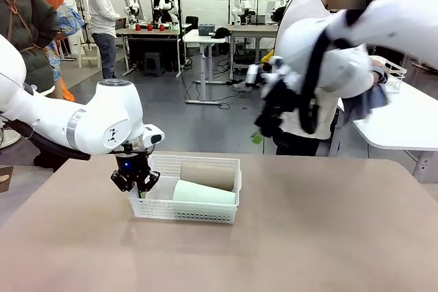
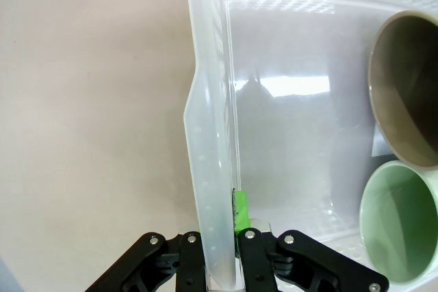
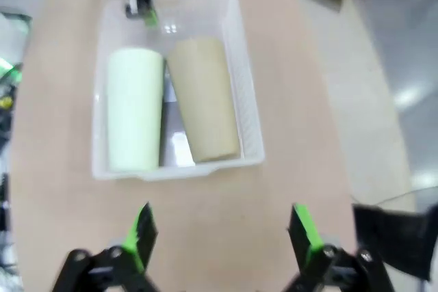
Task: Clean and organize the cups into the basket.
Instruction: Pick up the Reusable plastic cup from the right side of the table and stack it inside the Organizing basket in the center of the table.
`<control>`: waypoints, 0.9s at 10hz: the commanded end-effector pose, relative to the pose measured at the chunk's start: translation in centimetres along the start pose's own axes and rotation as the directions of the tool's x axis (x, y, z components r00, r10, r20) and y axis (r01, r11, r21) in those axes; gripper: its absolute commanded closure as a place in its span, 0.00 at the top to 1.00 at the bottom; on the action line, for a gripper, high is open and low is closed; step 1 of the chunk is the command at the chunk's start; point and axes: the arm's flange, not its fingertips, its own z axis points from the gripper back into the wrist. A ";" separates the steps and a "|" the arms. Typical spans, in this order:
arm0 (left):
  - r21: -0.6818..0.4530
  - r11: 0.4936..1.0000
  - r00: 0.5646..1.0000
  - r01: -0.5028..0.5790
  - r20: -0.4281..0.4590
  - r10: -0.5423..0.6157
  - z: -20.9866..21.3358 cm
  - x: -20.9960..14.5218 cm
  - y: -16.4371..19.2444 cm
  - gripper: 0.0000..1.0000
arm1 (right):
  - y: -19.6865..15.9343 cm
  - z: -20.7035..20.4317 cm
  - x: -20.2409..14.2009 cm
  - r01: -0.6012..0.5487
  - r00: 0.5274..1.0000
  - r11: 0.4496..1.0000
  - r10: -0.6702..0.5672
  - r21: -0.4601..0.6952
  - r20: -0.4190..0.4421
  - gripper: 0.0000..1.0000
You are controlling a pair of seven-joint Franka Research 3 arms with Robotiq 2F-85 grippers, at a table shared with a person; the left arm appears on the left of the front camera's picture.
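The white lattice basket [image 1: 186,210] stands at the middle of the tan table. A tan-brown cup [image 1: 207,175] and a pale mint green cup [image 1: 202,193] lie on their sides in it, side by side. My left gripper [image 1: 137,181] is shut on the basket's left wall, with one finger inside and one outside. In the left wrist view the wall [image 2: 212,135] runs up between the fingers [image 2: 239,211], and both cup mouths, tan [image 2: 407,87] and mint [image 2: 400,227], face me. My right gripper [image 1: 263,130] hangs high above the table, open and empty; from there it [image 3: 222,230] looks down on the basket [image 3: 248,104].
A person in a white top [image 1: 308,5] stands behind the raised right arm at the table's far side. A second white table [image 1: 404,124] with a wire basket [image 1: 394,73] is at the right. Bare tabletop [image 1: 328,237] lies around the basket.
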 end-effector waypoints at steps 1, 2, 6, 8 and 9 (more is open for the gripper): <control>0.002 1.000 1.000 0.002 -0.003 -0.002 -0.2 -0.1 0.0 0.00 | 3.8 4.7 -9.5 -0.055 0.959 0.995 0.031 0.079 0.281 1.00; 0.002 1.000 1.000 0.002 -0.003 -0.002 -0.2 -0.1 0.0 0.00 | 4.3 6.7 -13.3 -0.072 0.924 0.994 0.038 0.077 0.381 1.00; 0.002 1.000 1.000 0.002 -0.003 -0.002 -0.2 -0.1 0.0 0.00 | 5.6 10.2 -24.0 -0.040 0.831 0.994 -0.023 0.101 0.555 1.00; 0.002 1.000 1.000 0.002 -0.003 -0.002 -0.2 -0.1 0.0 0.00 | 6.1 10.5 -28.4 0.000 0.796 0.993 -0.071 0.116 0.601 1.00; 0.002 1.000 1.000 0.002 -0.003 -0.002 -0.2 -0.1 0.0 0.00 | 6.4 10.6 -30.3 0.035 0.772 0.993 -0.101 0.117 0.627 1.00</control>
